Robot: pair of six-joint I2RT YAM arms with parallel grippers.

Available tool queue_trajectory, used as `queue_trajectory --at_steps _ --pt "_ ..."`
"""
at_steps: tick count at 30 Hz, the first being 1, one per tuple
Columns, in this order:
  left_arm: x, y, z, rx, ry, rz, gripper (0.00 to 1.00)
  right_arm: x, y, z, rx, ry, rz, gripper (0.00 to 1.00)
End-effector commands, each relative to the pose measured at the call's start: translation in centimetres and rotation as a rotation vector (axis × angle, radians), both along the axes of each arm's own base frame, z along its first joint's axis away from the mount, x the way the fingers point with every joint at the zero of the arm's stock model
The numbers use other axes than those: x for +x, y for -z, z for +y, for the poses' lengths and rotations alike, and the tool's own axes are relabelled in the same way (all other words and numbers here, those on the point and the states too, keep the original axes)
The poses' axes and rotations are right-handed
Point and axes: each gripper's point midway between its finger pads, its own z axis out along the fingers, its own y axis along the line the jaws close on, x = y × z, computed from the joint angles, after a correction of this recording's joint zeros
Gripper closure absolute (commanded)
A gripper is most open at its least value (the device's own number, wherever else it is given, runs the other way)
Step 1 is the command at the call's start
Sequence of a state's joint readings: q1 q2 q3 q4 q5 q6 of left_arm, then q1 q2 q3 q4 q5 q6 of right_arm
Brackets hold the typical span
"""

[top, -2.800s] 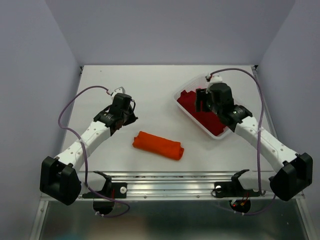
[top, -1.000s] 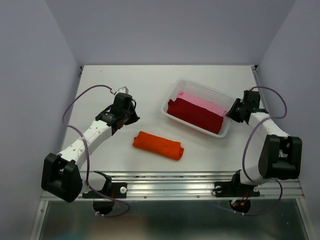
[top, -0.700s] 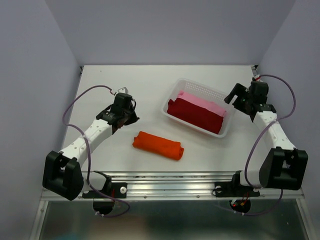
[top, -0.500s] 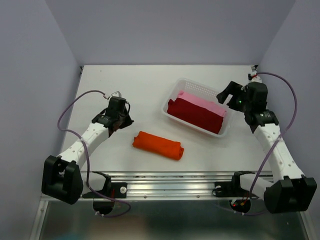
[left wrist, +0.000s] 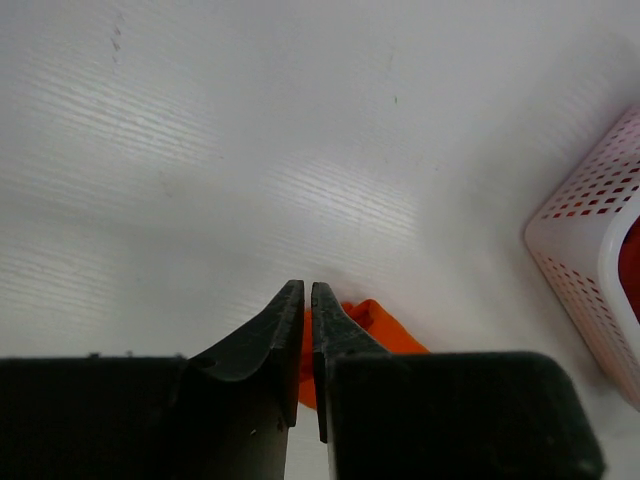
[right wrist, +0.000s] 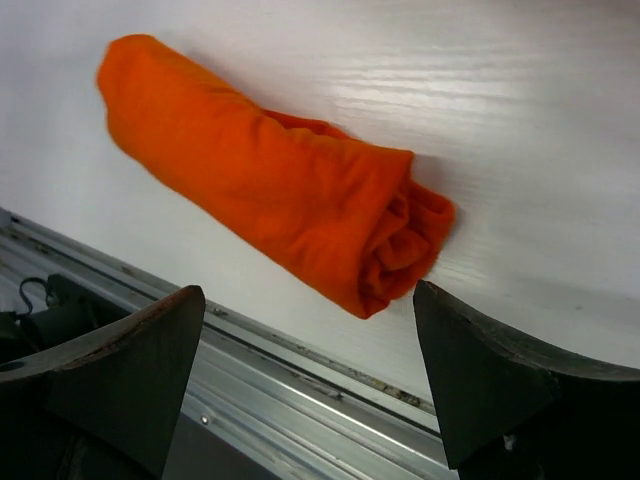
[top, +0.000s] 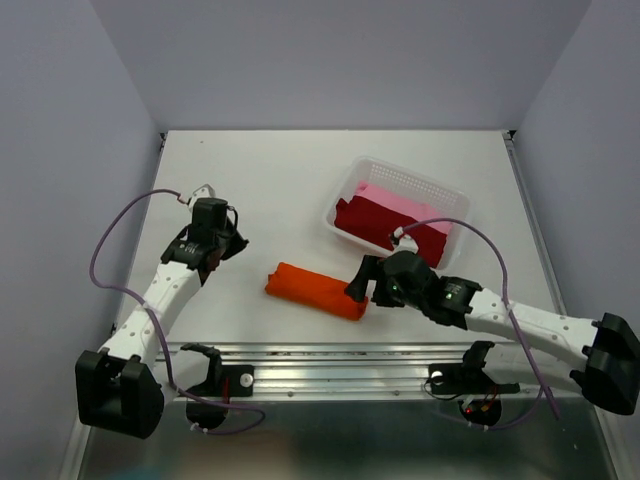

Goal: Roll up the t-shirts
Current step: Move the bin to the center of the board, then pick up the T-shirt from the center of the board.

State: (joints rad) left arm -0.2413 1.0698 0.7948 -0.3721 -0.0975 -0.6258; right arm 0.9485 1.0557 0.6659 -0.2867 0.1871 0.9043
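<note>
A bright orange t-shirt point(top: 315, 290) lies rolled into a bundle near the table's front edge. In the right wrist view the roll point(right wrist: 280, 190) shows its coiled end. My right gripper point(top: 358, 285) hovers at that right end, open wide point(right wrist: 305, 300) and holding nothing. Dark red point(top: 385, 228) and pale pink point(top: 405, 203) t-shirts lie in the white basket point(top: 345, 195). To the left of the roll, and apart from it, is my left gripper point(top: 230, 244). Its fingers point(left wrist: 302, 290) stand only a narrow slit apart, with nothing in them, and the orange cloth point(left wrist: 375, 318) shows beyond them.
A metal rail point(top: 330, 360) runs along the table's near edge, just under the right gripper, and appears in the right wrist view point(right wrist: 250, 370). The basket's mesh wall point(left wrist: 590, 230) is at the right of the left wrist view. Pale walls enclose the table.
The right arm swung from the basket's right side down to the orange roll's right end, and its jaws opened wide. The left arm drew back to the left and its jaws parted slightly.
</note>
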Motion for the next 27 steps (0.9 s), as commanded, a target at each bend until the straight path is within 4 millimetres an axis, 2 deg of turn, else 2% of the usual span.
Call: queue_trajectory --at_steps 1,3,5,6,11,20,24,27 --pt "0.4 -1.8 -0.1 0.003 0.029 -0.044 0.79 1.2 1.7 -0.2 0.129 0.187 0.037 0.09" --pt "0.1 -1.2 -0.1 0.016 0.039 -0.029 0.77 0.6 3.3 -0.4 0.122 0.195 0.064 0.07" --pt "0.0 -0.7 -0.2 0.013 0.045 -0.016 0.77 0.6 3.9 -0.2 0.142 0.206 0.080 0.07" --pt "0.0 -0.5 -0.2 0.010 0.048 -0.014 0.77 0.2 5.3 -0.4 0.124 0.207 0.105 0.06" --pt "0.1 -0.1 -0.6 -0.003 0.060 -0.004 0.77 -0.2 7.2 0.5 0.147 0.192 0.149 0.08" --pt "0.0 0.0 -0.4 -0.012 0.029 -0.009 0.79 0.2 8.7 0.9 0.169 0.219 0.160 0.26" --pt "0.0 0.5 -0.6 -0.022 0.036 0.002 0.79 0.6 9.1 0.9 0.157 0.233 0.152 0.38" --pt "-0.2 1.4 -1.1 -0.040 0.051 0.022 0.79 1.0 9.6 0.6 0.126 0.242 0.136 0.51"
